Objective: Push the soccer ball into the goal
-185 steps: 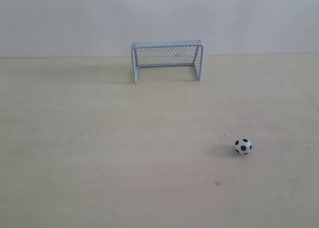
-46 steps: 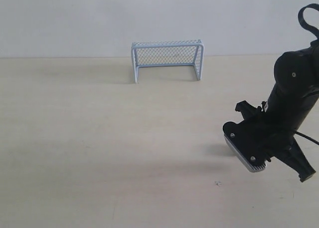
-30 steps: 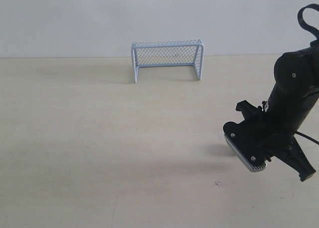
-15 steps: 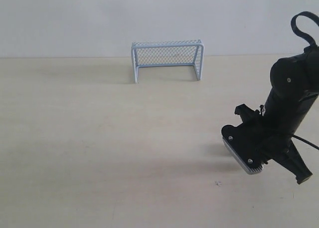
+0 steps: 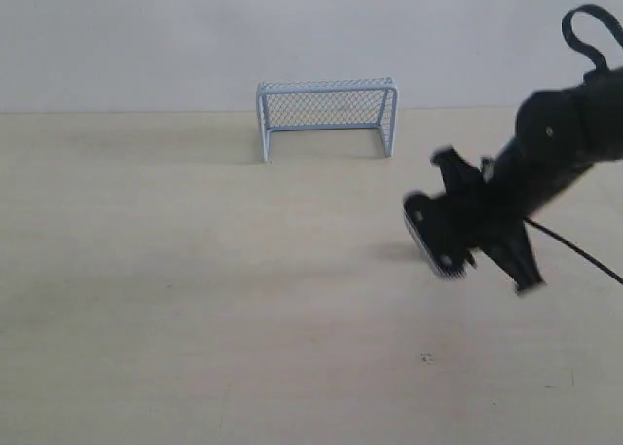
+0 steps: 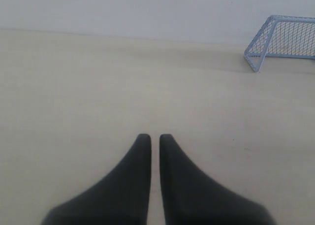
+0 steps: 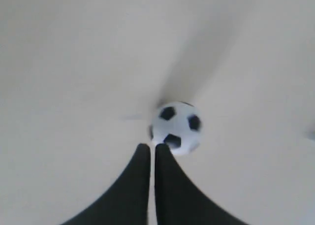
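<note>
Holding the right pincer (image 7: 150, 147) with its two dark fingers drawn together, only a hairline slit between them, clamping on nothing. Setting the tips against the soccer ball (image 7: 176, 127), or just short of it; too blurred to tell which. Showing this only in the right wrist view: ball lying on the pale surface (image 7: 59, 62) directly ahead of the tips, a little off their centre line, a soft shadow stretching away beyond it.

Hiding the ball altogether in the exterior view, somewhere behind the black right arm (image 5: 560, 138). Showing there instead the goal (image 5: 326, 109), standing upright at the far edge of the surface by the wall (image 5: 146, 36), mouth facing the camera, well apart from the arm and to its left.

Reaching in from the right edge of that view, slanting down toward the surface, wrist end blurred, a black cable (image 5: 584, 21) looping above.

Hovering the left pincer (image 6: 150, 136) over the surface, seen only in the left wrist view, fingers likewise closed to a thin gap, gripping nothing. Catching one end of the goal there too, post and netting at the frame's edge, well apart from the tips.
</note>
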Tool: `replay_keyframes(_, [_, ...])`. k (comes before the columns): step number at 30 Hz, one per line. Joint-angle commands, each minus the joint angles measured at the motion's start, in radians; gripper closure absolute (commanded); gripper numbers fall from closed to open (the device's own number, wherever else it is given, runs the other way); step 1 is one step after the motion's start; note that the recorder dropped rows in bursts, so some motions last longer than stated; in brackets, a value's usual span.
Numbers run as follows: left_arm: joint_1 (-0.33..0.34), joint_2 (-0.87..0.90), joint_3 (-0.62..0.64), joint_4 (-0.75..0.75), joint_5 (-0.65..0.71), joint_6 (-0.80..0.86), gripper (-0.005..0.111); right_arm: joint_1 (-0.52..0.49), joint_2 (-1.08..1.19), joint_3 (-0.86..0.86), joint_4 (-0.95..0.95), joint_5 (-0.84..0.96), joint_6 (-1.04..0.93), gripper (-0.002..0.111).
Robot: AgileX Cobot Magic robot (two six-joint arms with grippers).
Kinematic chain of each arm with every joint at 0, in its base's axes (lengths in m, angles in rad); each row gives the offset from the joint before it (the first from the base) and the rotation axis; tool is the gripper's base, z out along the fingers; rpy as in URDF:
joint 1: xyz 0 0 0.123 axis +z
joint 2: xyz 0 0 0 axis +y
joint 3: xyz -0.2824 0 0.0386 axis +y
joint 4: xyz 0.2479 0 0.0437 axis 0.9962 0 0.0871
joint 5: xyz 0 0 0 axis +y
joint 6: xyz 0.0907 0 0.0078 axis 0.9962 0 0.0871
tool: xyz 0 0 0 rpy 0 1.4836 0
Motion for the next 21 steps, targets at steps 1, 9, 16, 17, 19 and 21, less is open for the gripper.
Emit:
replay_keyframes(1, [0.002,-0.002,-0.004,-0.008,-0.012,-0.010,0.100,0.026,-0.048,-0.185,0.323,-0.167,-0.030,0.108])
replay_keyframes(9, [0.002,-0.002,-0.004,-0.005,-0.012,-0.010,0.100,0.010,-0.146,-0.076,0.243,-0.061,-0.022,0.108])
replay_keyframes(16, [0.002,-0.002,-0.004,-0.005,-0.012,-0.010,0.100,0.010,-0.196,0.036,0.241,0.007,0.010,0.108])
replay_keyframes(17, [0.002,-0.002,-0.004,-0.005,-0.012,-0.010,0.100,0.010,-0.208,0.051,0.241,0.020,0.015,0.108])
replay_keyframes(19, [0.002,-0.002,-0.004,-0.005,-0.012,-0.010,0.100,0.010,-0.235,0.080,0.241,0.042,0.031,0.108])
replay_keyframes(21, [0.002,-0.002,-0.004,-0.005,-0.012,-0.010,0.100,0.010,-0.260,0.097,0.241,0.054,0.049,0.108])
